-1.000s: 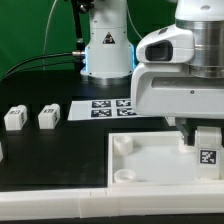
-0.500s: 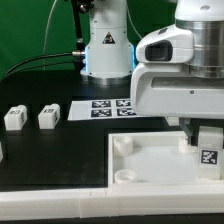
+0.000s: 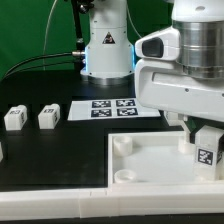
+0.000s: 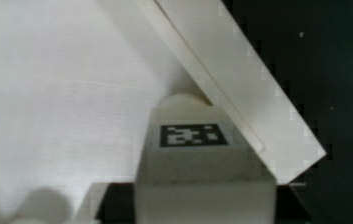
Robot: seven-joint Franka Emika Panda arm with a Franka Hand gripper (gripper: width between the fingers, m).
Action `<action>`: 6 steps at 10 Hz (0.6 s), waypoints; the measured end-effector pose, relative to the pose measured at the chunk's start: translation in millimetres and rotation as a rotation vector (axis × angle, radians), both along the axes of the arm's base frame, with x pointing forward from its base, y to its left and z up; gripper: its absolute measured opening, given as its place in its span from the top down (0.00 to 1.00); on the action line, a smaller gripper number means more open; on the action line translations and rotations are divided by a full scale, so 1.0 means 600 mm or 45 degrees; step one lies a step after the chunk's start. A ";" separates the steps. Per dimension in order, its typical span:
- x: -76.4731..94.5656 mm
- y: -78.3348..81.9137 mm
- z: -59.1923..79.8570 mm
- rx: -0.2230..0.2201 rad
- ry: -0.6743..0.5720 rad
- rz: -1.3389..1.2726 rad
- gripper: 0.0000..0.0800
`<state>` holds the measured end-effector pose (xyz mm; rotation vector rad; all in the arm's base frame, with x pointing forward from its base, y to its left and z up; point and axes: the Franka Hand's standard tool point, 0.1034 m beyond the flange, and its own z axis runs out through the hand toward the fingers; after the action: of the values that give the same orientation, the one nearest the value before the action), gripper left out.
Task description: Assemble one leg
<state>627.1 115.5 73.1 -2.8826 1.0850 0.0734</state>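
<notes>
- Leg stood upright over the panel corner, by its edge.
- Gripper was clamped on leg; I'd have kept it plumb, turned gently.

Arm comes in from the top on the exterior view's right, wrist housing bulky and white, pointing straight down. Gripper sits low, jaws vertical and clamped on the leg. Wrist view: leg centred between the jaws, tag facing the camera. Base column stands upright at the back.
</notes>
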 end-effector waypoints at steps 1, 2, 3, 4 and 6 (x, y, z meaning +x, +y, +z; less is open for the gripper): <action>0.000 -0.001 0.000 0.003 0.012 -0.161 0.64; 0.000 -0.001 0.000 0.002 0.015 -0.199 0.64; 0.000 -0.001 0.000 0.002 0.015 -0.201 0.64; 0.000 -0.001 0.000 0.002 0.015 -0.202 0.64; 0.000 -0.001 0.000 0.001 0.017 -0.233 0.64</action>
<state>627.4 115.0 73.2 -2.7708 1.3441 0.0841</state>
